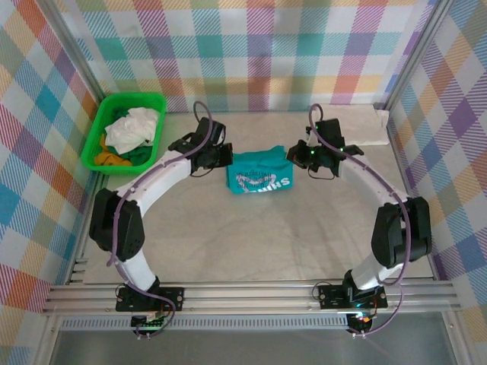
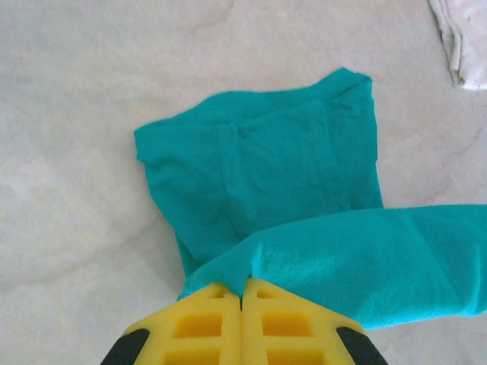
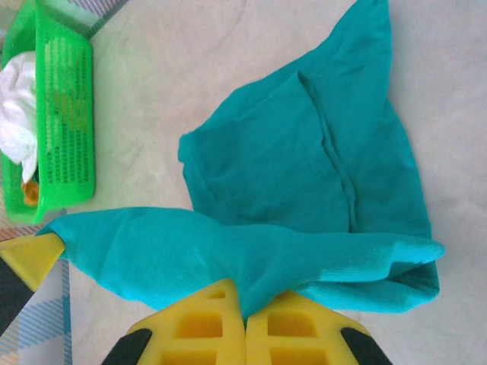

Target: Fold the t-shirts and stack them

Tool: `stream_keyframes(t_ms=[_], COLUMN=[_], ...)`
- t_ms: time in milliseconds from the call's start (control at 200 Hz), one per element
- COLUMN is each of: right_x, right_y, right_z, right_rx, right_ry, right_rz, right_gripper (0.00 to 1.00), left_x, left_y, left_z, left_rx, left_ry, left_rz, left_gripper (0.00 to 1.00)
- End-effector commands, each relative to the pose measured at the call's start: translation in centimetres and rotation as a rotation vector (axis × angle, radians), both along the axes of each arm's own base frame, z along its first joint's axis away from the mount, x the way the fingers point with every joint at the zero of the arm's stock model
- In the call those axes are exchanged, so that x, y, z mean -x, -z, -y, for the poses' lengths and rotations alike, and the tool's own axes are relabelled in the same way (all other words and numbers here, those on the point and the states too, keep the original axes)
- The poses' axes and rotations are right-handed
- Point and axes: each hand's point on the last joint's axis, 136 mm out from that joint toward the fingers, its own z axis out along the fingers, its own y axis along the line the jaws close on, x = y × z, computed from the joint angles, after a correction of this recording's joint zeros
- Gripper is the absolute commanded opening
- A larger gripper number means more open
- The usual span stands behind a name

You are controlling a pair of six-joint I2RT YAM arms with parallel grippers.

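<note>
Teal soft-cloth t-shirt with white printed lettering (image 1: 260,173) lies partly folded in the middle of the pale bench (image 1: 251,251), seen from the top camera. The left fingers (image 1: 223,157) are at its left far corner and the right fingers (image 1: 295,156) at its right far corner. A bright green plastic basket (image 1: 134,97) at the far left holds white, orange and green shirts. A folded cream t-shirt (image 1: 373,126) lies at the far right.

From the left wrist, the yellow left fingers (image 2: 198,327) are pressed together on an edge of the teal shirt (image 2: 266,175), lifting a band of cloth above the flat part.

From the right wrist, the right fingers (image 3: 289,327) pinch the other end of the same raised band of the shirt (image 3: 304,167) in the same way, with the basket (image 3: 65,114) off to the side.

Such cloth is light, limp and not fragile. It likely sags between the two holds and creases wherever it is let down. I would take it at the corners or hems of the edge, both ends level and lightly taut, so the fold lands straight.
</note>
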Motion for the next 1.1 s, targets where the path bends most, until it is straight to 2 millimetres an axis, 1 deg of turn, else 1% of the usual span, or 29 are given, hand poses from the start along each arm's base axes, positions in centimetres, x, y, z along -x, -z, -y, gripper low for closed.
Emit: stream_keyframes(t_ms=[0, 30, 130, 150, 165, 180, 200, 240, 265, 300, 330, 355, 390, 450, 515, 535, 555, 590, 595, 630, 700, 705, 760, 800, 825, 855, 920, 1015, 1095], right_x=[-3.0, -3.7, -6.2, -6.8, -7.3, -7.8, -8.5, -10.0, -11.0, -12.5, -13.6, -14.5, -15.4, -16.0, -15.2, -14.8, -14.3, -13.0, -12.8, -11.5, -8.4, -8.3, -6.1, -4.7, -4.0, -3.2, -2.5, -1.8, -1.5], right_y=[-0.2, -0.1, 0.7, 1.0, 1.3, 1.3, 1.5, 1.7, 1.7, 1.6, 1.6, 1.4, 0.8, -0.8, -2.7, -3.0, -3.5, -3.3, -3.3, -3.4, -1.5, -1.6, 0.5, 1.8, 2.7, 3.8, 6.4, 9.9, 12.4], right_z=[0.3, 0.2, 0.1, 0.1, 0.2, 0.2, 0.2, -0.1, -0.4, -0.7, -1.0, -1.4, -2.1, -2.8, -3.2, -3.2, -3.3, -3.3, -3.4, -3.5, -3.7, -3.7, -3.9, -4.3, -4.6, -4.8, -4.8, -4.9, -4.6], right_rx=[0.002, -0.004, 0.007, 0.010, 0.015, 0.017, 0.017, -0.003, -0.017, -0.028, -0.037, -0.055, -0.086, -0.113, -0.117, -0.113, -0.114, -0.118, -0.119, -0.132, -0.139, -0.139, -0.139, -0.143, -0.143, -0.137, -0.126, -0.119, -0.105], right_ry=[0.011, 0.008, 0.020, 0.026, 0.032, 0.037, 0.039, 0.029, 0.022, 0.017, 0.009, -0.004, -0.027, -0.049, -0.075, -0.081, -0.088, -0.101, -0.104, -0.123, -0.144, -0.146, -0.156, -0.171, -0.184, -0.195, -0.189, -0.193, -0.184], right_rz=[0.032, 0.032, 0.030, 0.030, 0.029, 0.035, 0.037, 0.034, 0.035, 0.035, 0.021, 0.014, 0.009, 0.016, 0.055, 0.068, 0.081, 0.083, 0.083, 0.091, 0.069, 0.073, 0.033, 0.012, 0.003, -0.010, -0.050, -0.111, -0.152], right_gripper=[0.00, 0.00, 0.00, 0.00, 0.04, 0.09, 0.14, 0.15, 0.16, 0.23, 0.29, 0.32, 0.31, 0.30, 0.30, 0.30, 0.30, 0.31, 0.31, 0.31, 0.26, 0.25, 0.13, 0.11, 0.10, 0.09, 0.09, 0.07, 0.05], left_x=[-2.9, -3.8, -6.6, -7.1, -7.6, -8.0, -8.5, -9.7, -10.5, -11.7, -12.7, -13.5, -14.2, -14.4, -13.3, -12.7, -11.9, -10.5, -10.4, -8.6, -5.6, -5.4, -3.6, -2.7, -2.8, -2.5, -2.0, -1.3, -0.3], left_y=[0.4, 0.4, 1.5, 1.7, 1.9, 2.1, 2.2, 2.6, 2.6, 2.4, 1.8, 1.2, 0.3, -1.6, -3.1, -2.9, -3.2, -2.8, -3.2, -2.3, -0.1, 0.1, 2.2, 4.1, 4.7, 6.1, 8.9, 12.5, 15.1], left_z=[-0.6, -0.5, -0.3, -0.3, -0.2, -0.3, -0.3, -0.4, -0.7, -1.1, -1.4, -1.7, -2.2, -2.8, -1.7, -1.2, -0.7, 0.4, 0.4, 1.6, 3.5, 3.7, 4.5, 4.6, 4.8, 4.4, 3.8, 3.0, 2.0], left_rx=[-0.048, -0.052, -0.084, -0.091, -0.096, -0.102, -0.108, -0.123, -0.133, -0.145, -0.149, -0.156, -0.178, -0.188, -0.136, -0.125, -0.110, -0.096, -0.090, -0.072, -0.020, -0.016, 0.020, 0.033, 0.047, 0.035, 0.005, -0.038, -0.076], left_ry=[-0.001, -0.001, 0.003, 0.004, 0.004, 0.002, 0.002, -0.011, -0.027, -0.052, -0.067, -0.081, -0.109, -0.153, -0.136, -0.125, -0.113, -0.089, -0.090, -0.066, -0.019, -0.016, -0.003, 0.000, -0.002, -0.017, -0.033, -0.046, -0.071], left_rz=[0.031, 0.038, 0.038, 0.037, 0.037, 0.036, 0.035, 0.041, 0.049, 0.065, 0.078, 0.092, 0.106, 0.124, 0.138, 0.131, 0.137, 0.132, 0.140, 0.128, 0.104, 0.104, 0.069, 0.040, 0.051, 0.032, -0.016, -0.057, -0.111], left_gripper=[0.00, 0.00, 0.01, 0.07, 0.16, 0.21, 0.25, 0.31, 0.39, 0.51, 0.56, 0.56, 0.52, 0.48, 0.48, 0.48, 0.48, 0.46, 0.46, 0.44, 0.41, 0.41, 0.34, 0.31, 0.29, 0.26, 0.21, 0.19, 0.16])
